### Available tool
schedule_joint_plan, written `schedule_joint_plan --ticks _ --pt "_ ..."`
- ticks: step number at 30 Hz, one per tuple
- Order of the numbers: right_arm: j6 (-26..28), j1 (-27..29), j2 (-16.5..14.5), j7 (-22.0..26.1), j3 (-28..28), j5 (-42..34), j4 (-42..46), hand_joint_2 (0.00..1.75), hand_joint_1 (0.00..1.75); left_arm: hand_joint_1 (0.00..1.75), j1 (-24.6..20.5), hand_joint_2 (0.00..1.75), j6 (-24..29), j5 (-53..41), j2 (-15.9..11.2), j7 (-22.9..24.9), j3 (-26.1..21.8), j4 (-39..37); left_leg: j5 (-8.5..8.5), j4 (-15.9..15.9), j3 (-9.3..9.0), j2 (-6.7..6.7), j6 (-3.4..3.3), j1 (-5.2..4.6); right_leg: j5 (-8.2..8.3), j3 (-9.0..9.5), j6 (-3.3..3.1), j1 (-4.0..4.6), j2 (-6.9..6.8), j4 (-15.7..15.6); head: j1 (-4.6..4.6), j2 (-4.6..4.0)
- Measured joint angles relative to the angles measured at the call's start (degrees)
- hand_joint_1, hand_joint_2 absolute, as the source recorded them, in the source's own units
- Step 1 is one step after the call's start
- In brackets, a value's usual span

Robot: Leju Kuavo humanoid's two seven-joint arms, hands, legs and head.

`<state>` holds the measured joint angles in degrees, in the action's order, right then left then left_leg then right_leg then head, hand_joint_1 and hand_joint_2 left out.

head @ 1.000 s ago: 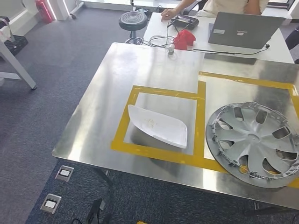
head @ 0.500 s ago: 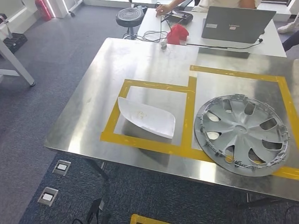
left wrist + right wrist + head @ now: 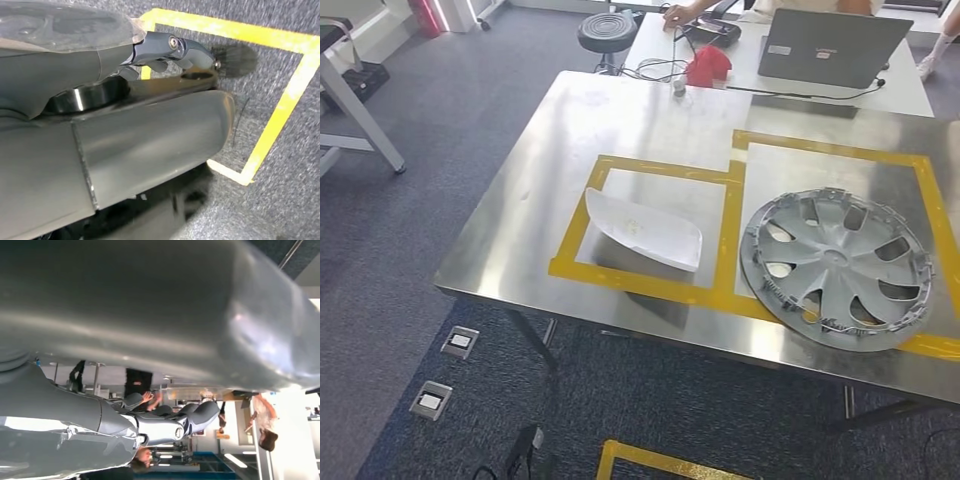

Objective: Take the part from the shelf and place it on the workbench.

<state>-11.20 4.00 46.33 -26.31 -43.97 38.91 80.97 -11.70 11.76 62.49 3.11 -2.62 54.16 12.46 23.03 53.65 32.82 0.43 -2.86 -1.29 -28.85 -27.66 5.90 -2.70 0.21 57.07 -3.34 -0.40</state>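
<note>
Both hands hang empty – left hand (image 3: 177, 52) and right hand (image 3: 170, 422), fingers loosely curled – because the white part (image 3: 644, 230) already rests inside the workbench (image 3: 546, 170)'s near-edge yellow-taped square (image 3: 724, 230).

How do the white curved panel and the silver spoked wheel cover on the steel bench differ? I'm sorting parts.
The white curved panel is elongated, plain and solid; the silver spoked wheel cover is round, larger and full of openings. The panel lies in the smaller yellow-taped box, the cover in the larger one. Both rest on the steel workbench.
</note>
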Motion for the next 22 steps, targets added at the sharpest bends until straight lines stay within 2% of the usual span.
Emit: schedule_joint_plan --ticks 1,2,4,5,6,7,9,10,11,12,13,15,16,17,18,19,22 --pt "-0.02 0.01 -0.07 -0.01 0.04 0.0 -0.02 0.0 0.0 0.0 0.0 0.0 0.0 0.01 -0.01 -0.02 0.0 0.0 -0.1 0.59 0.41 -0.11 0.35 -0.05 0.1 1.25 -0.22 0.04 0.18 -2.3 -0.02 0.0" --pt "-0.03 0.02 -0.13 -0.01 0.08 0.0 -0.04 0.0 0.0 0.0 0.01 0.0 0.0 0.02 -0.03 -0.04 0.0 0.0 -0.32 1.01 0.74 -0.22 0.64 -0.11 -0.13 1.35 -0.7 0.23 0.4 -2.81 -0.08 0.0" --pt "-0.06 -0.02 -0.23 -0.01 0.18 0.0 -0.08 0.0 0.0 0.0 0.04 0.0 0.0 0.04 -0.09 -0.1 0.0 0.0 -0.66 1.57 1.24 -0.45 1.13 -0.13 0.29 0.59 -1.83 0.31 0.45 -2.44 -0.2 0.01" --pt "-0.06 -0.09 -0.26 0.01 0.22 0.0 -0.09 0.0 0.0 0.0 0.03 0.0 0.0 0.06 -0.13 -0.14 0.0 0.0 -0.2 2.16 1.69 -0.5 1.4 -0.06 0.58 0.19 -2.38 0.27 0.36 -2.31 -0.28 0.01" --pt "-0.06 -0.15 -0.28 0.03 0.27 0.0 -0.11 0.0 0.0 0.0 0.03 0.0 0.0 0.07 -0.16 -0.16 0.0 0.0 1.36 3.81 2.48 -0.54 1.74 0.01 0.97 -0.3 -2.98 0.21 0.26 -2.3 -0.31 0.01" --pt "-0.04 -0.23 -0.31 0.08 0.32 0.0 -0.12 0.0 0.0 0.0 0.01 0.0 0.0 0.08 -0.18 -0.22 0.0 0.0 3.75 6.75 3.64 -0.55 2.07 0.13 1.43 -0.9 -3.55 0.18 0.18 -2.32 -0.34 0.01" --pt "0.01 -0.28 -0.3 0.18 0.39 0.0 -0.13 0.0 0.0 0.0 -0.01 0.0 0.0 0.09 -0.16 -0.31 0.0 0.0 9.07 14.9 6.36 -0.54 2.45 0.31 2.36 -2.23 -4.14 0.32 0.16 -2.28 -0.35 0.0" --pt "0.03 -0.29 -0.3 0.22 0.43 0.0 -0.14 0.0 0.0 0.0 -0.02 0.0 0.0 0.09 -0.16 -0.36 0.0 0.0 10.39 18.0 7.09 -0.54 2.46 0.37 2.78 -2.85 -4.22 0.42 0.17 -2.27 -0.35 0.0" --pt "0.05 -0.29 -0.3 0.25 0.47 0.0 -0.16 0.0 0.0 0.0 -0.02 0.0 0.0 0.09 -0.16 -0.38 0.0 0.0 10.59 19.43 7.02 -0.55 2.34 0.41 3.16 -3.4 -4.24 0.53 0.19 -2.26 -0.34 -0.01" --pt "0.07 -0.29 -0.3 0.26 0.49 0.0 -0.18 0.0 0.0 0.0 -0.02 0.0 0.0 0.09 -0.16 -0.4 0.0 0.0 9.61 18.35 5.69 -0.55 2.03 0.36 3.52 -3.9 -4.23 0.7 0.22 -2.26 -0.34 0.0" --pt "0.08 -0.29 -0.3 0.27 0.5 0.0 -0.2 0.0 0.0 0.0 -0.02 0.0 0.0 0.1 -0.16 -0.42 0.0 0.0 8.07 15.2 3.33 -0.57 1.51 0.25 3.87 -4.3 -4.21 0.88 0.27 -2.27 -0.34 0.0" --pt "0.14 -0.29 -0.32 0.32 0.5 0.0 -0.23 0.0 0.0 0.0 -0.04 0.0 0.0 0.09 -0.26 -0.42 0.0 0.0 5.78 5.83 -2.83 -0.55 0.07 -0.23 4.49 -4.87 -4.11 1.18 0.31 -2.28 -0.35 0.01" --pt "0.17 -0.3 -0.33 0.34 0.51 0.0 -0.25 0.0 0.0 0.0 -0.07 0.0 0.0 0.07 -0.31 -0.43 0.0 0.0 5.36 2.47 -4.92 -0.41 -0.29 -0.44 4.8 -4.96 -3.94 1.22 0.28 -2.37 -0.34 0.01" --pt "0.21 -0.31 -0.34 0.38 0.54 0.0 -0.27 0.0 0.0 0.0 -0.11 0.0 0.01 0.03 -0.34 -0.43 0.01 0.0 5.32 0.32 -6.11 -0.29 -0.47 -0.66 5.06 -4.98 -3.72 1.19 0.24 -2.45 -0.35 0.01" --pt "0.24 -0.31 -0.34 0.4 0.57 0.0 -0.3 0.0 0.0 0.0 -0.13 0.0 0.01 0.01 -0.34 -0.44 0.01 0.0 5.33 -0.44 -6.36 -0.14 -0.43 -0.78 5.33 -4.99 -3.39 1.19 0.2 -2.59 -0.33 0.01" --pt "0.25 -0.32 -0.34 0.41 0.61 0.0 -0.31 0.0 0.0 0.0 -0.13 0.0 0.02 -0.02 -0.32 -0.44 0.01 0.0 5.12 -0.7 -6.26 -0.08 -0.09 -0.81 5.18 -4.96 -3.31 1.13 0.15 -2.67 -0.33 0.0" --pt "0.26 -0.33 -0.34 0.43 0.65 0.0 -0.38 0.0 0.0 0.0 -0.01 0.0 0.1 -0.07 -0.36 -0.44 0.0 -0.01 4.92 -1.3 -6.15 -0.12 0.88 -0.75 4.32 -5.04 -4.25 1.2 0.19 -2.74 -0.29 0.0"
